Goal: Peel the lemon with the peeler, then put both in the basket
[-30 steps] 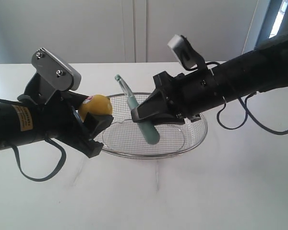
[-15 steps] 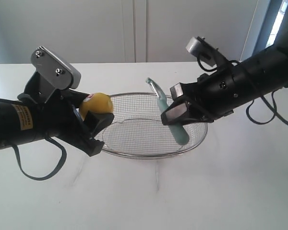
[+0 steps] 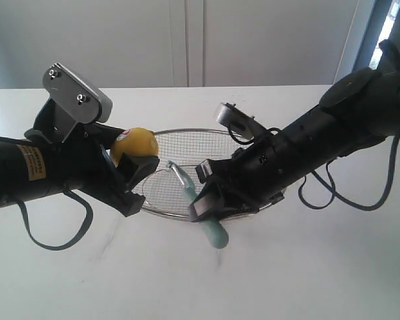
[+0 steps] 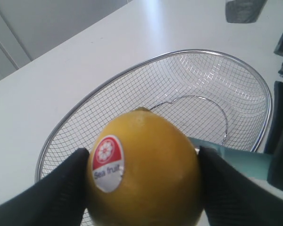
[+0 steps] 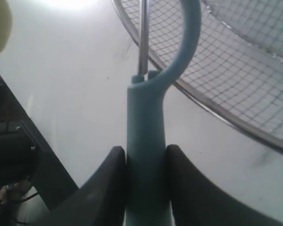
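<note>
The left end effector (image 3: pixel 136 156) has its two black fingers (image 4: pixel 68 186) spread fairly wide and pressed against opposite sides of the lemon (image 3: pixel 137 144), which it holds clear of the worktop (image 3: pixel 267 280) just beside the left end of the basket (image 3: pixel 187 131). The lemon's skin looks whole on the side the left wrist view shows, and a red and white sticker (image 4: pixel 107 162) sits on it (the lettering reads "Sea fruit"). The right end effector (image 3: pixel 205 199) is clamped narrowly on the peeler (image 3: pixel 215 235), its dark fingers (image 5: pixel 108 188) tight against both flanks of the pale teal handle. In the exterior view the peeler crosses the near rim of the basket: the curved head with its metal blade (image 3: pixel 179 173) points far and left over the mesh, close to the lemon but apart from it, while the tail of the handle sticks out on the near side over the worktop. The right arm reaches in from the far right, across the basket. The basket itself stands on the white worktop at the middle of the scene, with nothing lying on the mesh that shows.
</note>
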Action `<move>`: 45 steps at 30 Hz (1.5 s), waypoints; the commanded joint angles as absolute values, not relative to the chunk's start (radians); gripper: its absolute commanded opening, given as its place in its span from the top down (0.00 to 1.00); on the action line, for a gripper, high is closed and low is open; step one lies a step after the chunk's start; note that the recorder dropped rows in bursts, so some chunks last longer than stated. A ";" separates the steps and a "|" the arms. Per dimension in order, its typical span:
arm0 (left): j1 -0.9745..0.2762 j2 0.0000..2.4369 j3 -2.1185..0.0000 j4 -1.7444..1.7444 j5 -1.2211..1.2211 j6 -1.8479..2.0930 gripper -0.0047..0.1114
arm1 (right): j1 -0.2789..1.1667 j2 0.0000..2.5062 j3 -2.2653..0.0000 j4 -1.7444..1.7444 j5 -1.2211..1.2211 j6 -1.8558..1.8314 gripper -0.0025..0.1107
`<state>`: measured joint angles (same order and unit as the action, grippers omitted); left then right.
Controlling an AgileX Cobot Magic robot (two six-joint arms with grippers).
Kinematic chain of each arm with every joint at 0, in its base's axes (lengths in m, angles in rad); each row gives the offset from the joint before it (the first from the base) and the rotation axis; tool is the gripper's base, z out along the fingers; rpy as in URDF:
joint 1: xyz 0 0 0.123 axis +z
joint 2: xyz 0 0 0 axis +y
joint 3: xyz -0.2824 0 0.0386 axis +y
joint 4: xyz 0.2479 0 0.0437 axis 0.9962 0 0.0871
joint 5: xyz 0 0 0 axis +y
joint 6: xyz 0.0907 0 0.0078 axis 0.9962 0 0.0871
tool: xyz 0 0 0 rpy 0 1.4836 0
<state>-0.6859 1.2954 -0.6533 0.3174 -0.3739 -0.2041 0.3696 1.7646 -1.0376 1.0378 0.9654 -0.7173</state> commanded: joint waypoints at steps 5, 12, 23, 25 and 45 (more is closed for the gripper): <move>-0.690 1.291 -0.651 0.323 -0.392 -0.209 0.96 | 0.387 1.763 -1.037 1.210 1.104 -0.829 0.98; -0.690 1.291 -0.651 0.323 -0.392 -0.209 0.96 | 0.387 1.763 -1.047 1.209 1.102 -0.832 0.98; -0.690 1.291 -0.651 0.323 -0.392 -0.209 0.96 | 0.387 1.763 -1.071 1.197 1.081 -0.843 0.98; -0.690 1.291 -0.651 0.323 -0.392 -0.209 0.96 | 0.387 1.763 -1.071 1.197 1.073 -0.843 0.98; -0.690 1.291 -0.651 0.323 -0.392 -0.209 0.96 | 0.331 1.646 -1.085 1.199 1.078 -0.843 0.98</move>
